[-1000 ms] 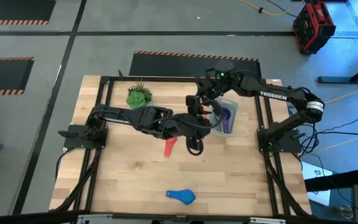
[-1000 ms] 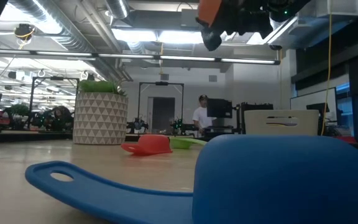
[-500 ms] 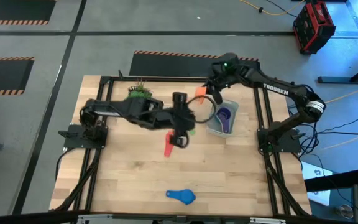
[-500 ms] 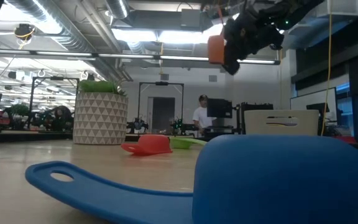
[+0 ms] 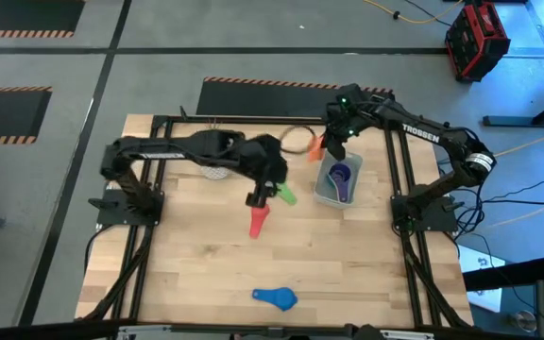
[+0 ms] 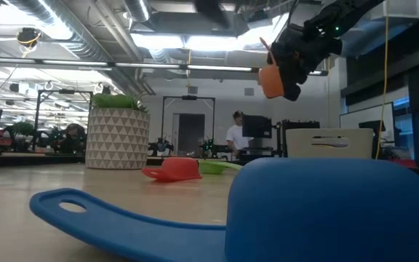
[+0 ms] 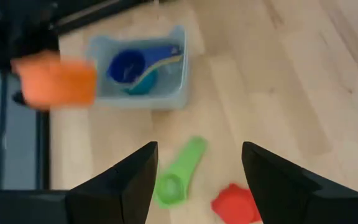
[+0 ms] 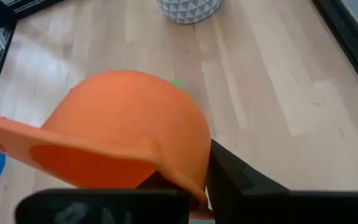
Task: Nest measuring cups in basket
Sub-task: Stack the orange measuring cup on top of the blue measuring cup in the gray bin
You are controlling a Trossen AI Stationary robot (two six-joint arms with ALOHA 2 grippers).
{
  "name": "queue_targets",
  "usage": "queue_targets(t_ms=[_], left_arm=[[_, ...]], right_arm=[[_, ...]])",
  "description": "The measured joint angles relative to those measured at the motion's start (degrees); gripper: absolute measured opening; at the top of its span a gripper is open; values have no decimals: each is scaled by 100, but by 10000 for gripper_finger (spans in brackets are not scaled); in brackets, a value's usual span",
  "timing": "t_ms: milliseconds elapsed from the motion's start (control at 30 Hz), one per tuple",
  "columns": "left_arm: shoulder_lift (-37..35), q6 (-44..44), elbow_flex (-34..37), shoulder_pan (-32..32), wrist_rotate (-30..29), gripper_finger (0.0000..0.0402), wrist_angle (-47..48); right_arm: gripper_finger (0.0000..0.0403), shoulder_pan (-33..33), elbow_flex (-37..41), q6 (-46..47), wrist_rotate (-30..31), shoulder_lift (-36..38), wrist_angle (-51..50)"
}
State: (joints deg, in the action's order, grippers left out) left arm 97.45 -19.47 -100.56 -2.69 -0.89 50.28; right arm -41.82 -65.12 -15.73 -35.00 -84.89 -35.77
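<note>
right now my right gripper (image 5: 319, 148) is clamped on the orange cup (image 5: 315, 147), held in the air just beside the basket (image 5: 323, 192). i'd level the cup over the blue cup (image 5: 340, 174) inside before lowering, keeping clear of the rim. my left gripper (image 7: 194, 168) hangs empty, jaws wide, over the green cup (image 5: 284, 195), with open tabletop around.

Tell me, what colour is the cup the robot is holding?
Orange; the cup shows best in the right wrist view.

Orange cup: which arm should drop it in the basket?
Right. The right gripper is shut on the orange cup beside the basket; the left gripper is open over the green cup.
</note>
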Motion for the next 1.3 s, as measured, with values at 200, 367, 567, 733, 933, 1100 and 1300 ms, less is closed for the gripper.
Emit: queue_targets(t_ms=[200,367,567,733,933,1100,1300], left_arm=[[-1264,254,2392,-685,66,227,-1958],[-2110,434,4218,-1062,208,227,-3852],[-2446,659,5696,-1206,198,227,-5426],[-2445,1053,6475,-1145,213,227,-6444],[-2443,1387,6798,-1016,211,227,-6790],[-2443,1427,6798,-956,169,227,-6817],[-2443,1448,6796,-959,154,227,-6977]], right_arm=[[32,-2,-7,0,259,51,-107],[31,13,-483,-220,1474,62,-1363],[31,237,-1314,-923,2820,73,-2862],[31,472,-1495,-1418,3565,72,-3504],[31,768,-1288,-2269,3846,0,-3921],[35,1181,-1285,-3030,4395,-274,-3940],[37,1621,-1285,-3449,5040,-915,-3935]])
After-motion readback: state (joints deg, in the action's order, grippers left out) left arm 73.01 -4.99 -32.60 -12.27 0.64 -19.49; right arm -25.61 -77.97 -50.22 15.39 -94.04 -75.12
